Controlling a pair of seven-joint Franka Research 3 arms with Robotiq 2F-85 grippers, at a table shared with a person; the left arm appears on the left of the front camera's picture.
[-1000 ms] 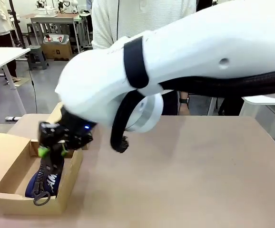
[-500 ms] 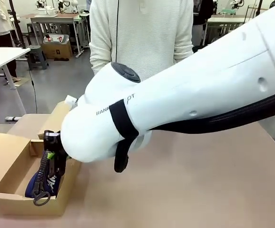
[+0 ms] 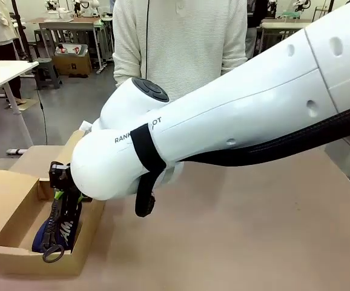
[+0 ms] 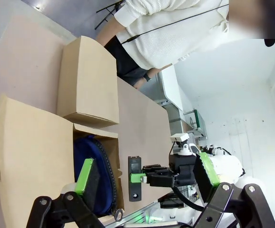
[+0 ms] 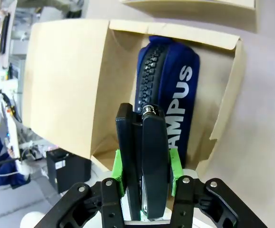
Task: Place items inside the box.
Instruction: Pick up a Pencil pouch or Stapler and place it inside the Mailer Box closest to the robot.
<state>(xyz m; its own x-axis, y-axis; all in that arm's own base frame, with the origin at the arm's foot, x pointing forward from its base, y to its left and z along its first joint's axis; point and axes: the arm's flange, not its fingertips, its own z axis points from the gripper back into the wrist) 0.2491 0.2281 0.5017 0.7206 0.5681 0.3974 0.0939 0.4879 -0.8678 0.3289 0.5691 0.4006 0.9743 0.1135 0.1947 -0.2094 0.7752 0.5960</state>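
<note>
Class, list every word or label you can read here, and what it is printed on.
"AMPUS": white, on the pouch; its start is hidden.
"RANK" and "OT": on the right arm, split by a strap.
Pouch lettering in the front view: too small to read.

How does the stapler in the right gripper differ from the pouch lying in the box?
The stapler is black; the pouch is navy with white lettering. The stapler is clamped in the fingers of the right gripper above the box; the pouch lies inside it. Both are long and narrow.
</note>
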